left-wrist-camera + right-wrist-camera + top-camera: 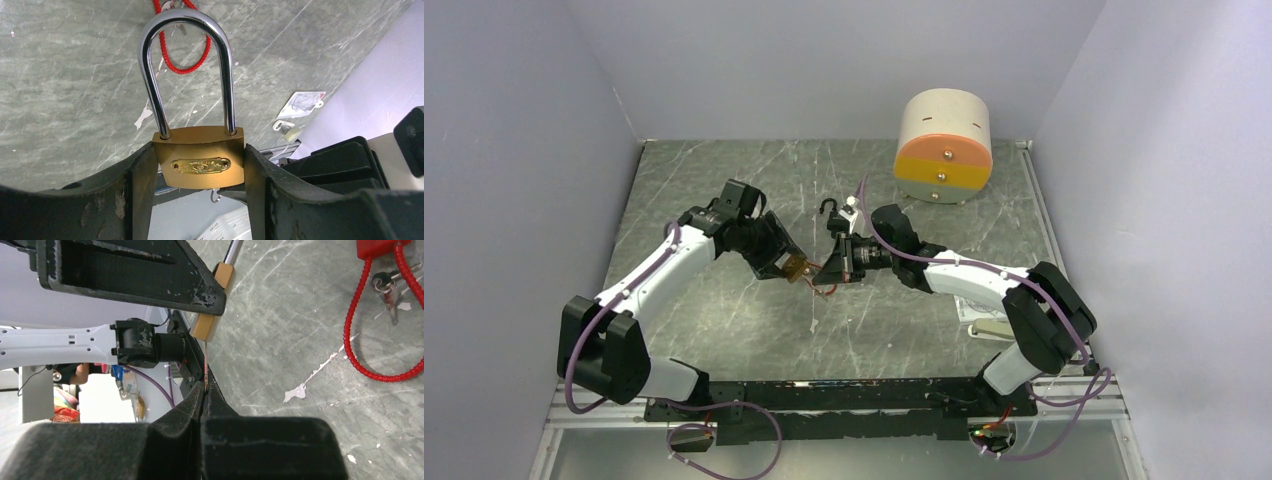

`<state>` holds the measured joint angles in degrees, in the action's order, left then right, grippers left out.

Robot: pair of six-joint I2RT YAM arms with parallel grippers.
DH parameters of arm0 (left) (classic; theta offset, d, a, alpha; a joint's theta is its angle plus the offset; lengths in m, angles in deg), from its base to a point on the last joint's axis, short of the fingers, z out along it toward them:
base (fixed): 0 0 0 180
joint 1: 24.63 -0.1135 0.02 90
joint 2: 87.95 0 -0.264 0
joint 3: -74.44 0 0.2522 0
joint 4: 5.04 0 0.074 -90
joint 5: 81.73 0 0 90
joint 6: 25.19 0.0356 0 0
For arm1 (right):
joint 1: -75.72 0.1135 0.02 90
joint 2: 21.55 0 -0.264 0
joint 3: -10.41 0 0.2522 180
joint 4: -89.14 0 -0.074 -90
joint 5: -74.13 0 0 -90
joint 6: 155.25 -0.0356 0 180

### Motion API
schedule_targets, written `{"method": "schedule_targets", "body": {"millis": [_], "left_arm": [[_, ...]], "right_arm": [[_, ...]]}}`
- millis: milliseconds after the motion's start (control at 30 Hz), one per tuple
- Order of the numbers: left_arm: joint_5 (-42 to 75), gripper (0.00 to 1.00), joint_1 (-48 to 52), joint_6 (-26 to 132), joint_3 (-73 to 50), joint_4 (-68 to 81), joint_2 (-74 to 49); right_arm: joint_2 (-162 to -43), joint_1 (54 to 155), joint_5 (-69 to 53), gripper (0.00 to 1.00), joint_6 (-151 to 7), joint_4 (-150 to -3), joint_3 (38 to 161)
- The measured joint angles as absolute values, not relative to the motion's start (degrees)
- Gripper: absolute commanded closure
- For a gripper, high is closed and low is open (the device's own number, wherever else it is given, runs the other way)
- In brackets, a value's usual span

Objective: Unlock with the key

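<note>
The left hand (782,262) clamps the brass padlock (200,150) by its body above the worktop (75,75), shackle closed. The right hand (204,389) pinches the key (205,362) at the keyway. A clean unlock likely needs it seated straight, then turned without bending.

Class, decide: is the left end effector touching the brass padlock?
Touching. The left wrist view shows the left end effector clamping the brass padlock, a finger flush against each side.

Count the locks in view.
2. A brass padlock is clamped in the left end effector. A red cable lock lies on the table beyond it, its body partly cut off in the right wrist view. None seems hidden.
</note>
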<state>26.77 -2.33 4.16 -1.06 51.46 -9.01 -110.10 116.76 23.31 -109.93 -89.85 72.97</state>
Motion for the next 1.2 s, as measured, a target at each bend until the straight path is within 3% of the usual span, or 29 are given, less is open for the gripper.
{"method": "schedule_targets", "body": {"millis": [1200], "left_arm": [[26.8, 0.70, -3.6, 1.9, 0.2, 51.5, -12.5]], "right_arm": [[-112.0, 116.8, 25.1, 1.00, -112.1, -96.7, 72.9]]}}
